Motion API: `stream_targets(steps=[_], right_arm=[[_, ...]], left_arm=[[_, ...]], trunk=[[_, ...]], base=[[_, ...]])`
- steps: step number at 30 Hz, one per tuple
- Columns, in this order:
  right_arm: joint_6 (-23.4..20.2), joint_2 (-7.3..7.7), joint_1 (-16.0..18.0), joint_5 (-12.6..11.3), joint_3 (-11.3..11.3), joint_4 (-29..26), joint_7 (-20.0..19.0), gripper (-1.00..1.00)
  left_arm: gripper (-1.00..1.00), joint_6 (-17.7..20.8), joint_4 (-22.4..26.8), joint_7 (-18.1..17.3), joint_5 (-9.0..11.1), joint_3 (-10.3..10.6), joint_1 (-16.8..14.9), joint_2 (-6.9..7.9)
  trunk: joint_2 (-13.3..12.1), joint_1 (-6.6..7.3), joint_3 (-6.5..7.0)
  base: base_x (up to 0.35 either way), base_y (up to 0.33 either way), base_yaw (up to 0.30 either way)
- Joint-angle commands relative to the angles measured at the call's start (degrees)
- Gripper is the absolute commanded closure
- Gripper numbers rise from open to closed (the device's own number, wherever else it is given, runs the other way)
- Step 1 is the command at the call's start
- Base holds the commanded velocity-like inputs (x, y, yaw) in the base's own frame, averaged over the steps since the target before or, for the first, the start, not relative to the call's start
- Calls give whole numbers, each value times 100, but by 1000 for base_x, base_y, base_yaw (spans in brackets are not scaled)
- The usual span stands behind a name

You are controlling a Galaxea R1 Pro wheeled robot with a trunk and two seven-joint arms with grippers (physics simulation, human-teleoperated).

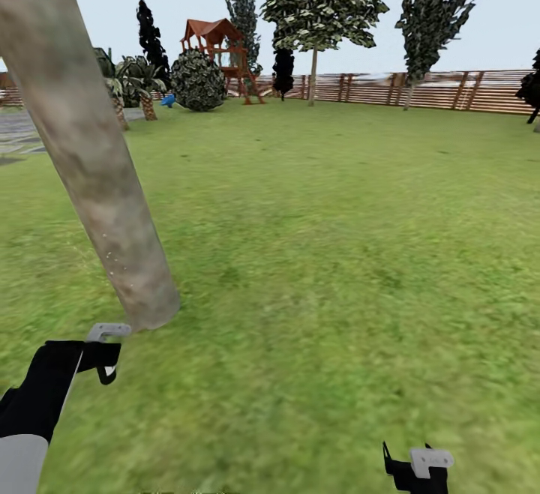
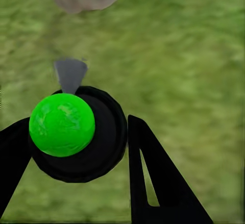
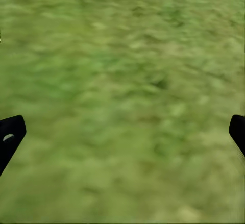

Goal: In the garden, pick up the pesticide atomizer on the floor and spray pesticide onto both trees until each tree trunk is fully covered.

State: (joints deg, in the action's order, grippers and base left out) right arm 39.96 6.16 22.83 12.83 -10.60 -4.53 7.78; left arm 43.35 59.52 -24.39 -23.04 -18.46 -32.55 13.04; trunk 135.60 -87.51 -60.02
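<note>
Garden: a green lawn [image 1: 315,239] runs to a brown slatted fence [image 1: 420,89] at the far side, with a playset [image 1: 217,48] and shrubs far left. A thick mottled trunk [image 1: 90,149] rises near left, its foot just beyond my left gripper [image 1: 105,355]. In the left wrist view the left fingers [image 2: 153,178] pinch the atomizer [image 2: 76,137], a dark round body with a bright green cap and a grey nozzle pointing at the trunk base. It looks small, rigid and light; I judge a hold across the round body safest, leaving the nozzle free. My right gripper [image 1: 418,471] hangs near right, spread wide over bare grass. The atomizer's label and lower body are hidden. The trunk's top is cut off.
</note>
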Motion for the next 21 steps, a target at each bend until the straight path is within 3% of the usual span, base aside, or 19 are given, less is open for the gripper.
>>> stream_targets(steps=[1,5,16,21], right_arm=[[12,0,2,61,-30,4,30,-100],[12,0,2,61,-30,4,30,-100],[12,0,2,61,-30,4,30,-100],[12,0,2,61,-30,4,30,-100]], left_arm=[[100,15,7,-57,-61,-10,-6,-3],[100,15,7,-57,-57,-15,-6,-3],[100,15,7,-57,-51,-9,-6,-3],[100,15,7,-57,-44,-9,-6,-3]], trunk=[[2,1,-5],[2,1,-5],[2,1,-5],[2,1,-5]], base=[[16,-273,276],[117,-262,211],[196,-218,22],[229,-171,220]])
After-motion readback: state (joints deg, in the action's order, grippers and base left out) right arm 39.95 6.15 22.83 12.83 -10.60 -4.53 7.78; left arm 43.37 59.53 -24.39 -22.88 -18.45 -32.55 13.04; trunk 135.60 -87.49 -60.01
